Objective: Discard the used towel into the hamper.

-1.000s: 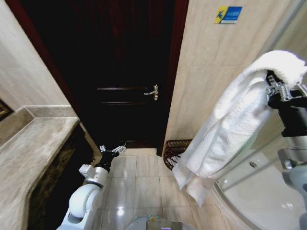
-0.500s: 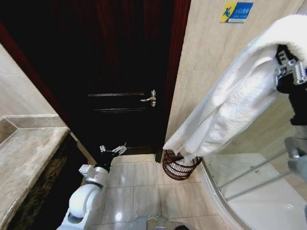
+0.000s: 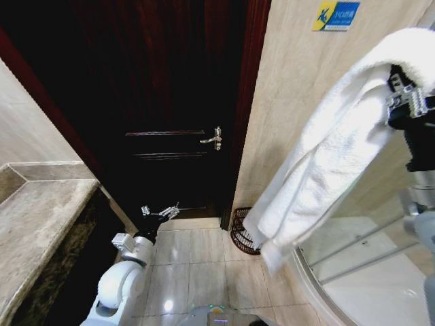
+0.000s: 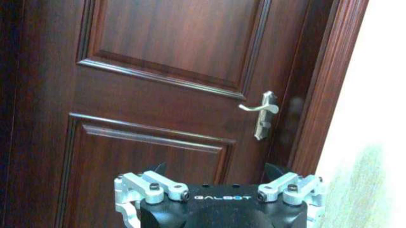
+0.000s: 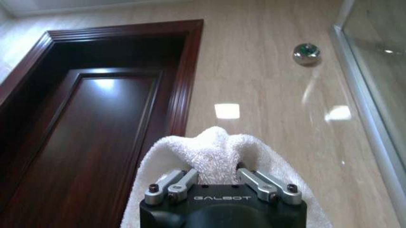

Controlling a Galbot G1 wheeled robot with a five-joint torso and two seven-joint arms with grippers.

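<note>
My right gripper is clamped on the towel, which hangs below it; the hamper sits low beneath the towel's end. My left gripper hangs parked, fingers apart.

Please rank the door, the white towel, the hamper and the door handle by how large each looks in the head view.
1. Door.
2. White towel, though hanging near the camera from the right end effector enlarges it.
3. Hamper, partly hidden behind the towel.
4. Door handle.

Fluffy terry towel, glossy wood door
</note>
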